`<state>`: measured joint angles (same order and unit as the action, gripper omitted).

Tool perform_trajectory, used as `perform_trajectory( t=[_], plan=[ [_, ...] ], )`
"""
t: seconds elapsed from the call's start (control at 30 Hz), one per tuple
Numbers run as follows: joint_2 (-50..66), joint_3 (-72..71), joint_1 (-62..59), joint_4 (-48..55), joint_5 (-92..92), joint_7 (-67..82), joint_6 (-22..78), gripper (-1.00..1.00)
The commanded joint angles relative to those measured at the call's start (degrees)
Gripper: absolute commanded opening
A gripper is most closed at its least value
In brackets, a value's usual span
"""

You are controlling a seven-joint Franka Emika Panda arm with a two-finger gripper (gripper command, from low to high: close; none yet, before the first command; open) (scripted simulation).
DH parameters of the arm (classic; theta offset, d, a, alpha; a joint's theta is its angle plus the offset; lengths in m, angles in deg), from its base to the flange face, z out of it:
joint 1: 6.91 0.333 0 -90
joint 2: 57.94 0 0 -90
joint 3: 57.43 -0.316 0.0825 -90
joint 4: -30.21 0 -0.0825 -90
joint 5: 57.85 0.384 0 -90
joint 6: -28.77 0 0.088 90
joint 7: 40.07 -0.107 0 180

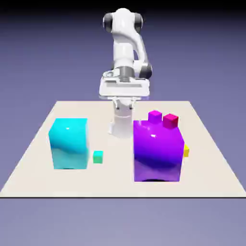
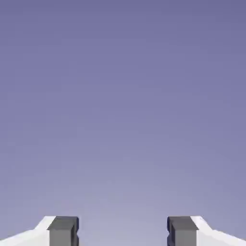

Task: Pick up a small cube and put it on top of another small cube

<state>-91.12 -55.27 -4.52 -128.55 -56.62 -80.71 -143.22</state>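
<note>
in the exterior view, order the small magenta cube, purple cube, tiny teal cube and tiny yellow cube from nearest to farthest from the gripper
Gripper is open, hidden behind the hand.
1. Small magenta cube, on top of the purple cube.
2. Purple cube, on the view's right.
3. Tiny teal cube, then tiny yellow cube.

The white arm (image 1: 126, 48) stood folded at the table's far edge. Its gripper (image 2: 123, 233) hung parted wide, holding nothing between the grey fingertips (image 2: 63, 230).

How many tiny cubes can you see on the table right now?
4: teal cube beside the cyan cube; magenta cube, red cube on top of the purple cube; yellow cube half-hidden beside it. Others may hide.
</note>
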Motion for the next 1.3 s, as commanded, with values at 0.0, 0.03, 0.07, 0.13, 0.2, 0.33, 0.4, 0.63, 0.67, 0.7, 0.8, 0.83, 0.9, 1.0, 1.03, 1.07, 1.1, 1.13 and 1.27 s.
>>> perform_trajectory(
  t=[0.0,0.03,0.07,0.13,0.2,0.33,0.4,0.63,0.67,0.7,0.8,0.83,0.9,1.0,1.03,1.07,1.1,1.13,1.27],
  plan=[
    [0.2,1.7,2.1,1.5,0.8,1.7,1.5,0.00],
    [0.4,3.3,4.2,3.0,1.5,3.3,2.9,0.00],
    [0.5,4.9,6.2,4.4,2.3,5.0,4.4,0.00],
    [2.3,6.5,10.4,5.2,2.5,7.3,5.6,0.00],
    [4.1,8.1,14.5,6.0,2.8,9.6,6.8,0.00],
    [7.6,11.2,22.8,7.5,3.2,14.3,9.1,0.00],
    [9.4,12.7,27.0,8.2,3.4,16.6,10.3,0.00],
    [15.6,18.1,41.5,10.8,4.2,24.7,14.4,0.00],
    [16.5,18.9,43.6,11.2,4.3,25.9,15.0,0.00],
    [17.4,19.7,45.7,11.6,4.4,27.1,15.6,0.00],
    [21.4,20.4,51.9,10.6,3.6,29.6,15.8,0.00],
    [22.7,20.6,54.0,10.3,3.3,30.5,15.8,0.00],
    [25.4,21.0,58.1,9.6,2.6,32.2,15.8,0.00],
    [29.5,21.6,64.4,8.6,1.7,34.7,15.9,0.00],
    [30.8,21.8,66.4,8.3,1.4,35.6,15.9,0.00],
    [32.1,22.1,68.5,7.9,1.1,36.4,16.0,0.00],
    [33.5,22.3,70.6,7.6,0.8,37.2,16.0,0.00],
    [34.8,22.5,72.7,7.3,0.5,38.1,16.0,0.00],
    [39.6,21.8,78.4,4.7,-1.3,39.7,14.8,0.00]
  ],
)
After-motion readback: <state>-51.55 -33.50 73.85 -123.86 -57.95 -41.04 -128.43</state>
